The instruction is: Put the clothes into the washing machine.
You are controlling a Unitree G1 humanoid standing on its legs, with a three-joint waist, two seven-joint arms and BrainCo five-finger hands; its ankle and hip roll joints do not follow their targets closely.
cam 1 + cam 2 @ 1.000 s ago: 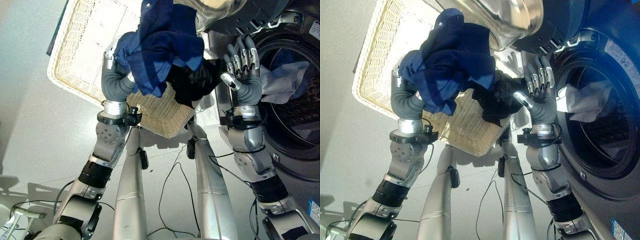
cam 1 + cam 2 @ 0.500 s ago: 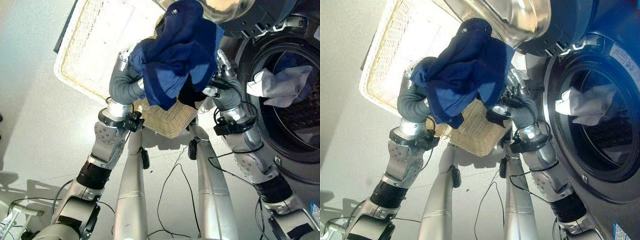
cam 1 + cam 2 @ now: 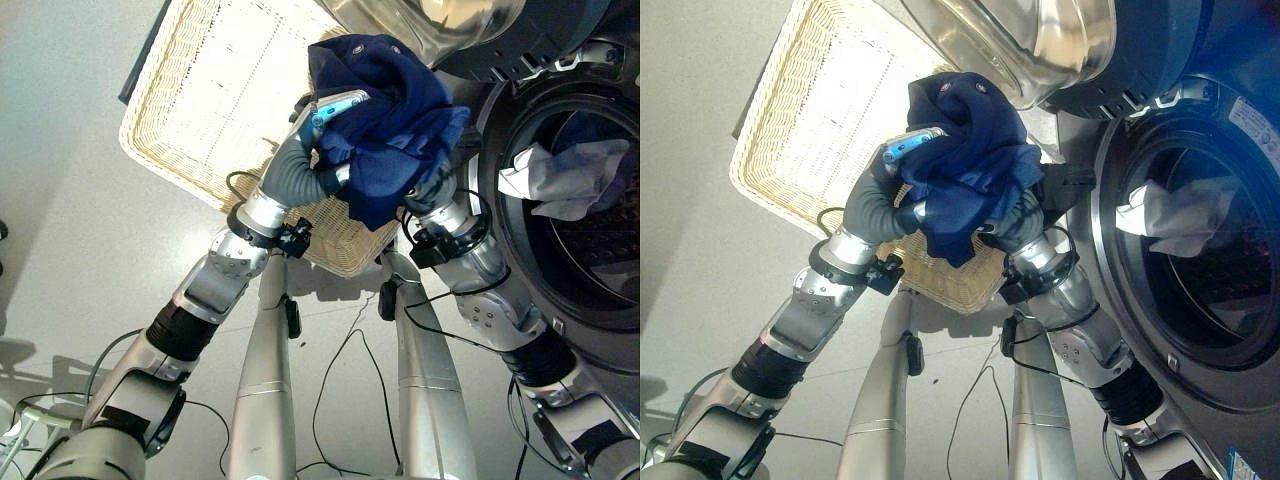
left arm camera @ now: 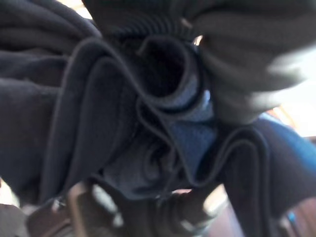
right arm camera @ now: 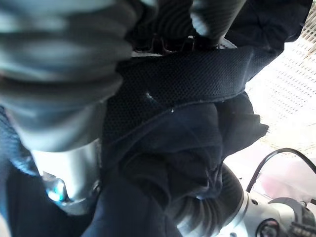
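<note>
Clothes [image 3: 385,135]: a soft, crumpled navy bundle held up between my two hands, beside the washing machine [image 3: 560,190] drum opening.
My left hand [image 3: 318,112] presses into the folds from one side, my right hand [image 3: 432,190] is buried beneath; the left's fingers are mostly closed, but I cannot tell how the right's sit. A pale woven basket [image 3: 215,100] lies behind, and white cloth [image 3: 560,180] drapes over the drum's rim.

One basket [image 3: 200,110], several garments [image 3: 385,120] [image 3: 560,180]

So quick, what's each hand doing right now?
Left hand: buried in the blue garment, fingers mostly closed.
Right hand: hidden under the same garment, cannot tell how its fingers sit.
</note>
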